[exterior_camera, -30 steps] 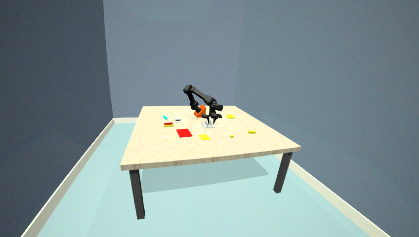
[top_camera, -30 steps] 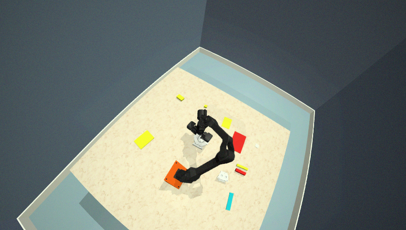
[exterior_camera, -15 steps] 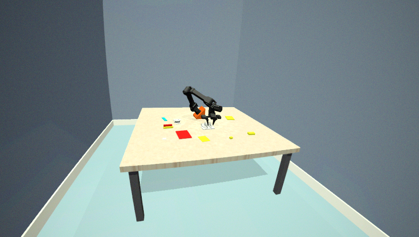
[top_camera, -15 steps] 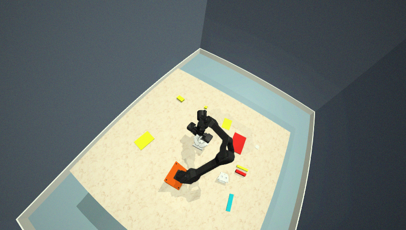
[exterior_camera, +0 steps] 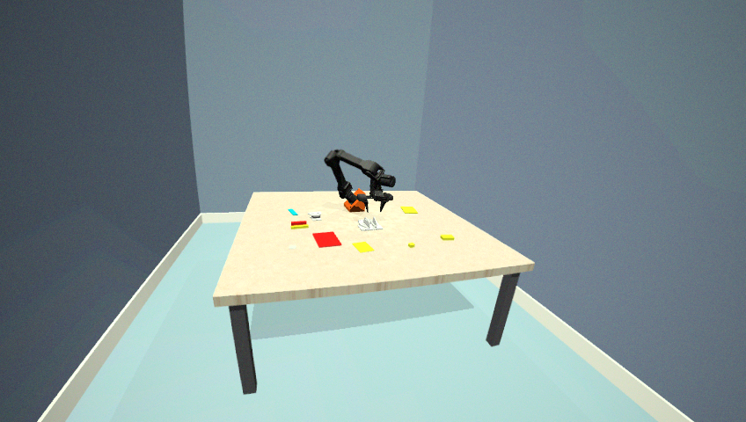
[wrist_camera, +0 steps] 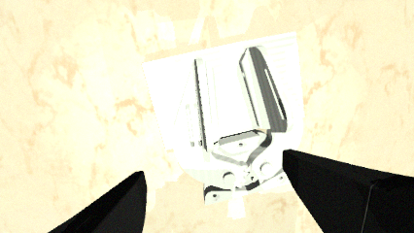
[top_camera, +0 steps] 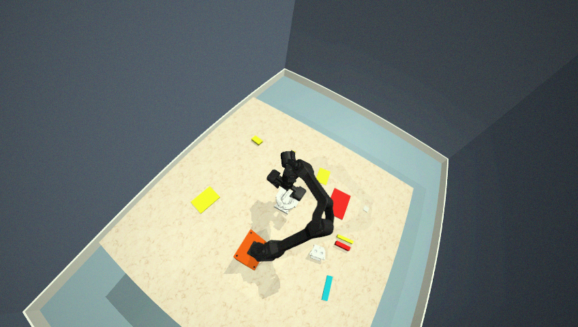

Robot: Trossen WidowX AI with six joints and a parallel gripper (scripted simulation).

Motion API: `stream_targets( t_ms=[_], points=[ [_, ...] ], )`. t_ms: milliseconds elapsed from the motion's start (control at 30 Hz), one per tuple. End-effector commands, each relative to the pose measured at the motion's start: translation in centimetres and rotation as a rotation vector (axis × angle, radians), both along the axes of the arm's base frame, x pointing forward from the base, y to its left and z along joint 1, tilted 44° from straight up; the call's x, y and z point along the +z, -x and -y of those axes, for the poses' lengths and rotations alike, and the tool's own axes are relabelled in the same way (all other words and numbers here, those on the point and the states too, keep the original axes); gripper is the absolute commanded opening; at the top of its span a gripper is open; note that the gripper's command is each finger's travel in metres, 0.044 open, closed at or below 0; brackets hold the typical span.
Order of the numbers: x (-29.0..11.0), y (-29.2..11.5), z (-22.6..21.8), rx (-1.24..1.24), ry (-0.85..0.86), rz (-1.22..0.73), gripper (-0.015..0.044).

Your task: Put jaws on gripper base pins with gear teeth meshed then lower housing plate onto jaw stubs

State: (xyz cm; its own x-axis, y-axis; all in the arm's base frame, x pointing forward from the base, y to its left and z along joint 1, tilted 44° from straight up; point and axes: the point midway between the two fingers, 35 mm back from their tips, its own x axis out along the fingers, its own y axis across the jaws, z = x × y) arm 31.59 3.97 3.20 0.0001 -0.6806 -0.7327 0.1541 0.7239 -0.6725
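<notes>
The white gripper base (top_camera: 282, 209) (exterior_camera: 378, 228) (wrist_camera: 165, 73) lies on the table. In the wrist view the left jaw (wrist_camera: 201, 107) and right jaw (wrist_camera: 264, 92) stand on it, apart and roughly side by side. Their lower ends come together near two round stubs, a left stub (wrist_camera: 228, 177) and a right stub (wrist_camera: 264, 169). Glare hides whether the teeth mesh. My gripper (top_camera: 287, 186) (exterior_camera: 375, 211) (wrist_camera: 215, 169) is open and empty above the base, fingertips either side of the stub end. The white housing plate (top_camera: 317, 253) (exterior_camera: 314, 214) lies apart from the base, near the red and yellow bars.
A red sheet (top_camera: 340, 204) (exterior_camera: 326, 239) and a yellow sheet (top_camera: 323, 176) (exterior_camera: 362, 246) lie near the base. A red bar (top_camera: 342, 246), a yellow bar (top_camera: 345, 238) and a cyan strip (top_camera: 327, 287) lie near the housing plate. An orange plate (top_camera: 246, 251) is under the arm's foot.
</notes>
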Motion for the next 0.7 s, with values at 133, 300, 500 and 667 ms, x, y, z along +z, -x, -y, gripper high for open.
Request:
stream_targets(
  t_ms=[133,300,500,667],
  points=[
    [6.8,1.3,5.3,0.051,-0.039,-0.022,0.0440],
    [11.9,4.3,10.4,0.088,-0.044,-0.058,0.0440],
    [17.0,10.1,15.2,0.127,-0.025,-0.103,0.0440],
    [20.0,16.2,17.6,0.152,0.008,-0.151,0.0440]
  ],
)
